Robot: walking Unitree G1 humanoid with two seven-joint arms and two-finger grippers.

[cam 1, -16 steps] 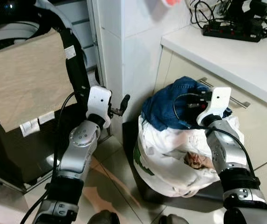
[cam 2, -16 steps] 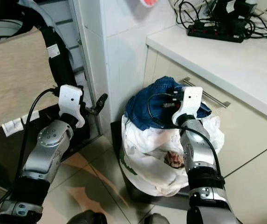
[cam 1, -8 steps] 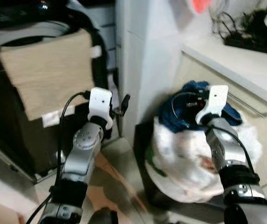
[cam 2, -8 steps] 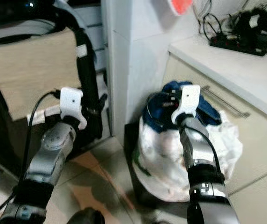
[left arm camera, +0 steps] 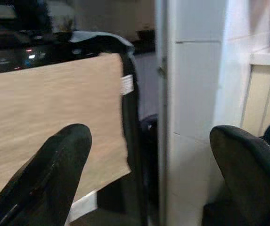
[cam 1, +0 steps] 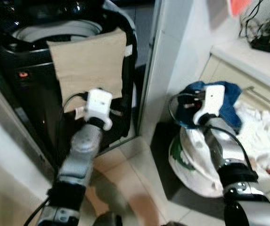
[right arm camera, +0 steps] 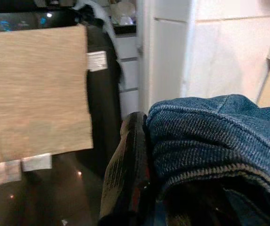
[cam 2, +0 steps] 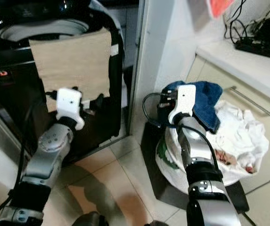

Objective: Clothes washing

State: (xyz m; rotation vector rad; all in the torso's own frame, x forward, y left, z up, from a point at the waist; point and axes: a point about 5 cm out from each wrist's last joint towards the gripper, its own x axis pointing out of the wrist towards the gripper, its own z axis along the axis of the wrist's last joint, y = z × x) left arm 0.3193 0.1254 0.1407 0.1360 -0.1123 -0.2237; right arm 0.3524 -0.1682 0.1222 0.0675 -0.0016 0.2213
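The blue denim garment (cam 1: 226,106) is lying on top of a heap of white laundry (cam 1: 262,141) at the right of the frame, and part of it is being gripped by the right gripper (right arm camera: 144,169), whose black fingers (right arm camera: 125,169) are closing on the folded denim edge in the right wrist view. The heap is sitting in a white bag (cam 1: 191,165) on a black box on the tiled floor (cam 1: 139,174), just beside a cream cabinet (cam 1: 229,75) with a metal handle (cam 1: 266,99). At the upper left of the frame a black washing machine (cam 1: 26,84) is standing with its top open, and a beige cloth (cam 1: 90,61) is hanging over its front edge. The left gripper (left arm camera: 149,155) is hovering in front of this cloth with its two fingers (left arm camera: 59,165) wide apart and nothing between them. A white tiled pillar (cam 1: 172,56) is standing between the machine and the cabinet. On the white table (cam 1: 248,59) at the upper right, a black power strip (cam 2: 262,44) with cables is lying.
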